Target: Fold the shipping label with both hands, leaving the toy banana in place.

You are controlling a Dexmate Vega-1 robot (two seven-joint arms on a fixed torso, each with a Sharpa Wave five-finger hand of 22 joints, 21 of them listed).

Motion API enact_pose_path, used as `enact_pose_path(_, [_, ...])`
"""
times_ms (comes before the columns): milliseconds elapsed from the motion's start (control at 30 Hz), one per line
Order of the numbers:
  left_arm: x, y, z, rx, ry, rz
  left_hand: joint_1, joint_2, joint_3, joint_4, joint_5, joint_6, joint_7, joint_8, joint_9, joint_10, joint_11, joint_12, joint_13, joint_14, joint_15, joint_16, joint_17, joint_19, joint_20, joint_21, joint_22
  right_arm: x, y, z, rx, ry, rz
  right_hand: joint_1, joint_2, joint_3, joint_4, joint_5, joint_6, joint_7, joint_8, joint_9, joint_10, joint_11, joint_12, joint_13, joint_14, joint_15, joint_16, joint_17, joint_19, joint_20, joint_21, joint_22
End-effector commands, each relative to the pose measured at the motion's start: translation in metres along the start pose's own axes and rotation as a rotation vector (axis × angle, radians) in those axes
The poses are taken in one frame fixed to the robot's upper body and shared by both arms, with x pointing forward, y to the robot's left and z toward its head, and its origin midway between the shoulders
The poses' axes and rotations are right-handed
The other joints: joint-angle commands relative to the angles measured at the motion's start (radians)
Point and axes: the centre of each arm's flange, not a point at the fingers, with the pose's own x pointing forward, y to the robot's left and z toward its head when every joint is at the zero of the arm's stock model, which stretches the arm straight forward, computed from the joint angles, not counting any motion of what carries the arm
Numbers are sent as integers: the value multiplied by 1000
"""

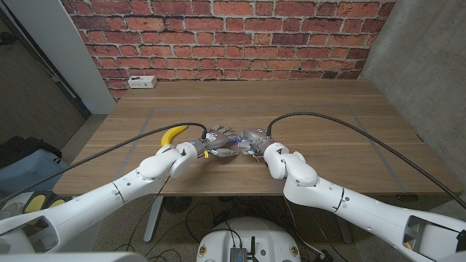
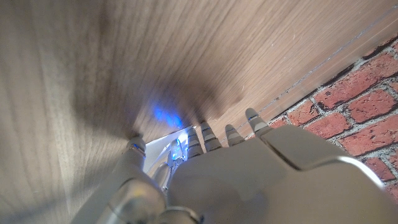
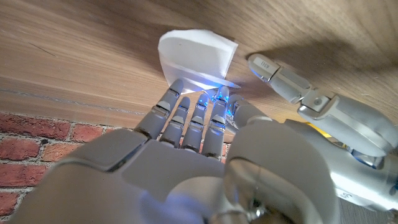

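The white shipping label (image 3: pixel 196 55) is curled up off the wooden table, one edge at my right hand's fingertips (image 3: pixel 198 102). My two hands meet at the table's middle, the left hand (image 1: pixel 211 142) and the right hand (image 1: pixel 251 140) close together with the label (image 1: pixel 227 153) between them. In the left wrist view a strip of the label (image 2: pixel 163 147) shows between that hand's open thumb and fingers (image 2: pixel 208 134). The left hand (image 3: pixel 311 102) reaches in beside the raised flap. The yellow toy banana (image 1: pixel 173 135) lies just left of my left hand, apart from the label.
A white power strip (image 1: pixel 142 82) sits at the table's far left corner by the brick wall. Thin tape lines (image 1: pixel 313 109) mark a rectangle on the table. Black cables arc over both forearms. Bare wood lies to the right and behind the hands.
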Motion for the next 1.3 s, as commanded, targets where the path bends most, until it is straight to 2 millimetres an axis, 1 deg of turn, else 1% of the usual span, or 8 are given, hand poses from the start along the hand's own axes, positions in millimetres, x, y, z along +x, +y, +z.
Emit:
enact_pose_path(33, [1, -1, 4, -3, 2, -15, -7, -1, -5, 4, 6, 14, 3, 6, 3, 15, 1, 8, -1, 14, -4, 9, 1, -79, 8, 0, 4, -4, -1, -2, -4, -8, -58, 17, -1, -10, 0, -1, -43, -14, -12, 5, -29, 3, -9, 4, -20, -64, -9, 2, -1, -9, -6, 2])
enact_pose_path(333, [1, -1, 6, -2, 10, -30, -9, 1, -7, 5, 7, 17, -2, 3, 4, 14, -17, 4, 0, 14, -13, 5, 1, -80, 7, -4, 4, -15, 0, -6, -24, 55, -143, -2, -9, -38, 16, -2, -42, 3, -2, 6, -3, 21, 4, 4, 22, -49, 9, 5, 30, 14, 5, 3])
enact_pose_path(667, [3, 0, 4, 0, 16, -28, -10, 1, -10, 5, 8, 7, -4, -4, 4, 7, -16, -2, 0, 13, -15, 2, 0, -81, 8, -7, 4, -31, 0, -10, -28, 61, -252, -30, -3, -75, 31, 0, 88, 43, 32, 3, 161, 84, 50, 9, 209, -23, 87, 32, 136, 40, 35, 11])
enact_pose_path(700, [3, 0, 4, 0, 16, -29, -10, 1, -10, 5, 8, 5, -5, -5, 4, 7, -17, -2, 0, 12, -16, 2, 0, -81, 8, -8, 4, -32, 0, -10, -27, 55, -254, -33, -1, -77, 34, 0, 104, 42, 35, 3, 176, 98, 54, 11, 228, -24, 99, 41, 143, 37, 37, 12])
enact_pose_path(733, [3, 1, 4, 2, 15, -29, -10, 1, -10, 5, 9, 5, -6, -5, 4, 6, -22, -3, 0, 11, -17, 1, 0, -81, 7, -8, 4, -32, 0, -10, -28, 55, -258, -33, -1, -78, 35, 1, 124, 2, 38, 5, 194, 101, 57, 14, 247, -24, 112, 52, 148, 37, 38, 15])
enact_pose_path(767, [4, 1, 4, 1, 13, -28, -10, 1, -11, 5, 9, 5, -6, -6, 4, 5, -21, -4, 0, 9, -17, 0, 0, -82, 6, -9, 4, -32, 0, -10, -30, 54, -257, -36, 2, -80, 40, 2, 143, 49, 39, 5, 220, 108, 64, 17, 254, -24, 124, 70, 155, 33, 41, 17])
enact_pose_path(800, [4, 1, 4, -1, 12, -27, -10, 2, -11, 6, 9, 4, -6, -6, 4, 4, -20, -4, 0, 9, -18, 0, 0, -82, 6, -9, 4, -32, 0, -10, -28, 53, -254, -36, 3, -80, 41, 3, 151, 57, 40, 6, 227, 108, 66, 18, 266, -23, 133, 76, 160, 30, 43, 18])
enact_pose_path(1300, [6, 2, 2, -6, 11, -25, -10, 5, -12, 6, 11, 3, -11, -8, 4, 7, -29, -6, 0, 8, -30, -2, 0, -82, 1, -13, 4, -22, 5, -20, -13, 81, -189, -61, 6, -82, 85, 8, 313, 115, 90, 15, 359, 152, 131, 54, 376, -6, 218, 175, 201, 39, 76, 30])
